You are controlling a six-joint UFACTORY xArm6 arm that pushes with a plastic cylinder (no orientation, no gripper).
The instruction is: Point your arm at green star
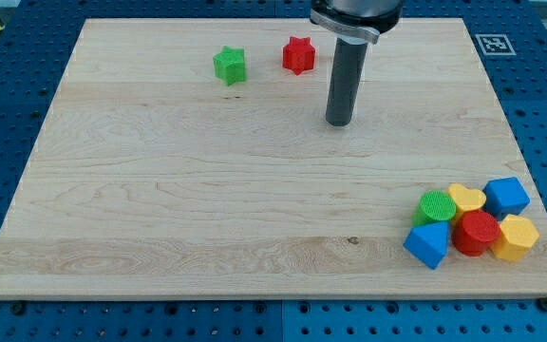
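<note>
The green star (229, 65) lies on the wooden board (207, 190) near the view's top, left of centre. A red star (298, 55) lies just to its right, apart from it. My tip (338, 123) rests on the board below and to the right of the red star, well to the right of the green star and touching no block.
A cluster of blocks sits at the board's bottom right: a green cylinder (436, 206), a yellow heart (466, 198), a blue cube (506, 196), a blue block (427, 244), a red cylinder (477, 232) and a yellow block (515, 237). A marker tag (495, 44) sits off the board's top right corner.
</note>
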